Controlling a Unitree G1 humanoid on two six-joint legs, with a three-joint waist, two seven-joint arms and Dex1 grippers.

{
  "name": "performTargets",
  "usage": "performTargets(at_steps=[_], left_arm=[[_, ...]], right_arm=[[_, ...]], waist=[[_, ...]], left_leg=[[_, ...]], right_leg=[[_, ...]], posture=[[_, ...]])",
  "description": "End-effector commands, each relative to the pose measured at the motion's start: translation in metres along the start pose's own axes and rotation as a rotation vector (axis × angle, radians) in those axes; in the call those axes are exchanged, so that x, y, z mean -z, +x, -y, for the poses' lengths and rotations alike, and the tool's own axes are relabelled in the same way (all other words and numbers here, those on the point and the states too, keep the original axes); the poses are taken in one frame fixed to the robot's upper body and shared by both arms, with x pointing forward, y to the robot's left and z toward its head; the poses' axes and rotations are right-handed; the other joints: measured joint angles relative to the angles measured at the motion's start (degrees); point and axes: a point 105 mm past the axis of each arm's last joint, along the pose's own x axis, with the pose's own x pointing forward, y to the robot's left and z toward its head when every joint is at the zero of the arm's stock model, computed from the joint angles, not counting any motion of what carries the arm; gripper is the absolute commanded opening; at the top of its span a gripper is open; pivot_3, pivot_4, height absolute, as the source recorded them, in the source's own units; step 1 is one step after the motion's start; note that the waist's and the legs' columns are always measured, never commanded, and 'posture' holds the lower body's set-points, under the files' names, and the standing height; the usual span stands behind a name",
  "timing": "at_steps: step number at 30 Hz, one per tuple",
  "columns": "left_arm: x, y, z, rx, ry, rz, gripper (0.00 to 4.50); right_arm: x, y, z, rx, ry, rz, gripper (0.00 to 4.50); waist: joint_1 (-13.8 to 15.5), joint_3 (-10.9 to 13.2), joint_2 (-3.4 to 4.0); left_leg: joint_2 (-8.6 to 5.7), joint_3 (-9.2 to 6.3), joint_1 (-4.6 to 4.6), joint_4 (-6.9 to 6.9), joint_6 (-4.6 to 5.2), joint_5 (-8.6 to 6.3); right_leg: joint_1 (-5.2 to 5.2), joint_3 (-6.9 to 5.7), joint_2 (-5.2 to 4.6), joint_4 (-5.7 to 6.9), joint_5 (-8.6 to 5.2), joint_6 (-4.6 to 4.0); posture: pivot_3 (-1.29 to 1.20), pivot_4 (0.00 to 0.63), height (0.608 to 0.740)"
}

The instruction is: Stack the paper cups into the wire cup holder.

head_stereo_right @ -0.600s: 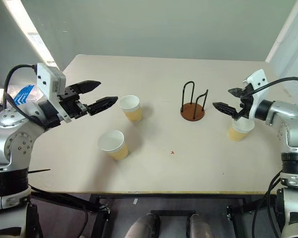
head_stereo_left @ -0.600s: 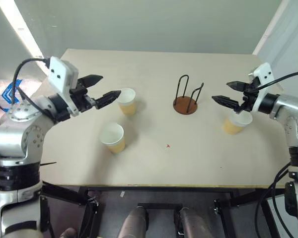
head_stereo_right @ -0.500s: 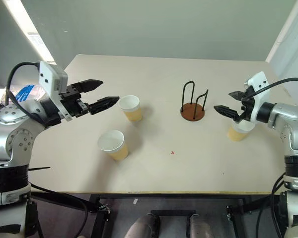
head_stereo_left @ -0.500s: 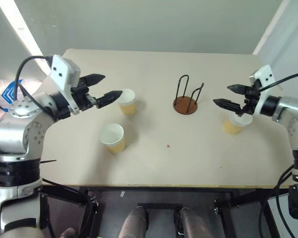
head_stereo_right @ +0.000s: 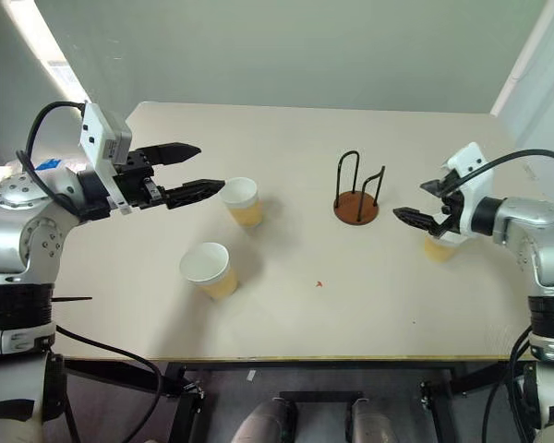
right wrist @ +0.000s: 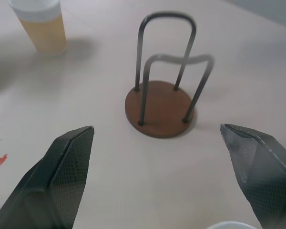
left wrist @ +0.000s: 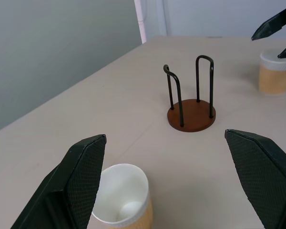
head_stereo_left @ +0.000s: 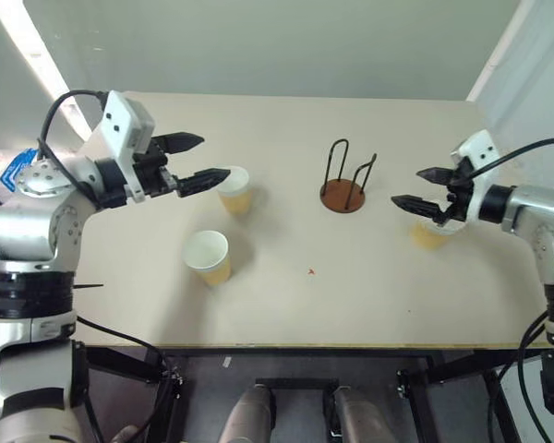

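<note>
Three paper cups (head_stereo_left: pixel 209 257) standing loose on the worktop (head_stereo_left: pixel 286 305), none yet stacked. Wire cup holder (head_stereo_left: pixel 344 183) empty, set right of the worktop's middle, nearer the far edge than the near. One cup (head_stereo_left: pixel 234 189) left of centre, just beside the tips of the left gripper (head_stereo_left: pixel 196 159), jaws spread wide and gripping nothing. Another cup closer to the near edge, on the left. Third cup (head_stereo_left: pixel 428 234) toward the right edge, largely hidden beneath the right gripper (head_stereo_left: pixel 419 188), likewise wide open and empty; contact with its rim hard to rule out from here, though apparently hovering just above. All three placements left to do.
</note>
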Motion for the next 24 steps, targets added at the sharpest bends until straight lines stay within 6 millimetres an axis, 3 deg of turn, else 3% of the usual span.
performTargets(at_steps=[1, 15, 24], left_arm=[[-0.016, -0.004, -0.003, 0.0, 0.077, 0.033, 4.39], [-0.017, -0.013, -0.006, -0.033, 0.089, 0.042, 4.39], [-0.014, -0.017, -0.008, -0.056, 0.096, 0.028, 4.39]], right_arm=[[-0.015, 0.009, 0.0, -0.001, -0.068, 0.017, 4.48], [-0.012, 0.063, -0.013, -0.046, -0.058, -0.001, 4.48], [-0.013, 0.078, 0.003, 0.035, -0.067, 0.018, 4.48]], waist=[[0.0, 0.0, 0.0], [0.0, 0.0, 0.0], [0.0, 0.0, 0.0]], left_leg=[[0.0, 0.0, 0.0, 0.0, 0.0, 0.0], [0.01, -0.03, -0.17, -0.05, -0.02, -0.04], [0.02, -0.04, -0.18, -0.05, -0.05, -0.04]], right_leg=[[-0.01, 0.0, 0.0, 0.01, 0.01, 0.02], [-0.22, -0.06, 0.0, 0.04, 0.07, 0.1], [-0.31, -0.07, -0.01, 0.22, 0.01, 0.01]], posture=[[0.0, 0.15, 0.74], [0.0, 0.15, 0.74], [0.0, 0.15, 0.74]])
